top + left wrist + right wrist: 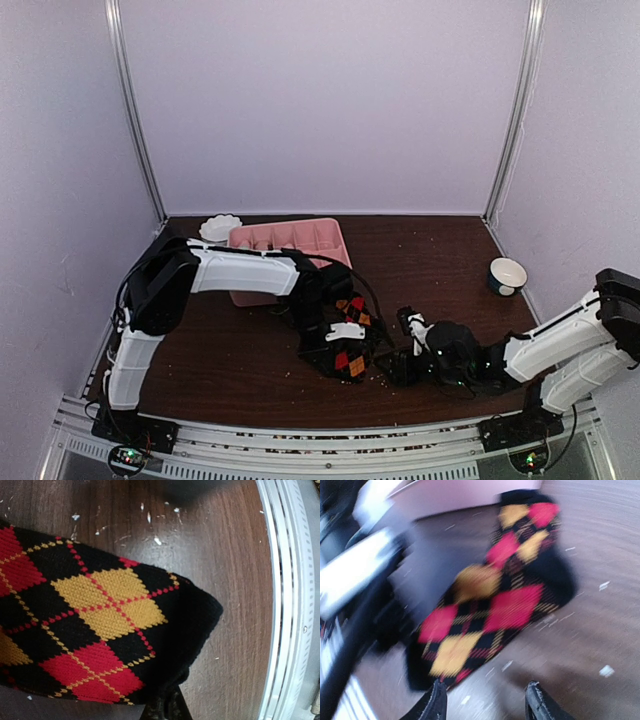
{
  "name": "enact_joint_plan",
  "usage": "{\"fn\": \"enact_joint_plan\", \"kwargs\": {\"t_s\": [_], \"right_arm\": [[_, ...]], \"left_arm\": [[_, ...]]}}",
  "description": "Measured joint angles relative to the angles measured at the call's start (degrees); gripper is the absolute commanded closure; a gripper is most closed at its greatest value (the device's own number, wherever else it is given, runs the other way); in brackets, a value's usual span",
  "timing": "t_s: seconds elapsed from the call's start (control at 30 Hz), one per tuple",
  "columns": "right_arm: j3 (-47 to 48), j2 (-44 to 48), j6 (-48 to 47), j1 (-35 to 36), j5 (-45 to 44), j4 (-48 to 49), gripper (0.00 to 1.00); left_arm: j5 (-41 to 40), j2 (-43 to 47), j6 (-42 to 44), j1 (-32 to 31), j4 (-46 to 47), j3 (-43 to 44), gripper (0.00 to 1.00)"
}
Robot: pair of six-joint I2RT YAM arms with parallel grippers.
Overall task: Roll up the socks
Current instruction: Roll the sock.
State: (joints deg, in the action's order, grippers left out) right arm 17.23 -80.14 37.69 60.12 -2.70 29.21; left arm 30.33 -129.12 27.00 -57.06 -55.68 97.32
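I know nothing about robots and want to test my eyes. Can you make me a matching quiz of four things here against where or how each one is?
1. argyle sock
2. pink compartment tray
3. small bowl
4. right gripper

a. alone at the far right
b. jaws apart, nothing between them
c. at the back, left of centre
d. pinched by the left gripper

Pairs: 1-d, 2-c, 3-a, 4-b

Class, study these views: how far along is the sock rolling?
Done: nothing looks rolled; the argyle sock is stretched out, unrolled. In hand: the left fingers pinch its edge, while the right fingers stand apart and empty near it. Left: the whole roll; no other socks are in view.
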Motion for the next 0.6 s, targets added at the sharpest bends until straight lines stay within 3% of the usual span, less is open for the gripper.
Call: {"fn": "enact_joint_plan", "kwargs": {"t_s": [0.27,0.6], "right_arm": [[-5.0,1.1,-10.1,10.6,0.2,10.1,0.42],[3.7,-8.0,-22.6,17.6,-7.1,9.5,0.53]], "left_arm": [[3.4,-2.8,-2.3,0.1,-2.6,3.6,1.00],[7.1,-3.7,-3.2,0.9,-3.9,3.6,1.00]]}}
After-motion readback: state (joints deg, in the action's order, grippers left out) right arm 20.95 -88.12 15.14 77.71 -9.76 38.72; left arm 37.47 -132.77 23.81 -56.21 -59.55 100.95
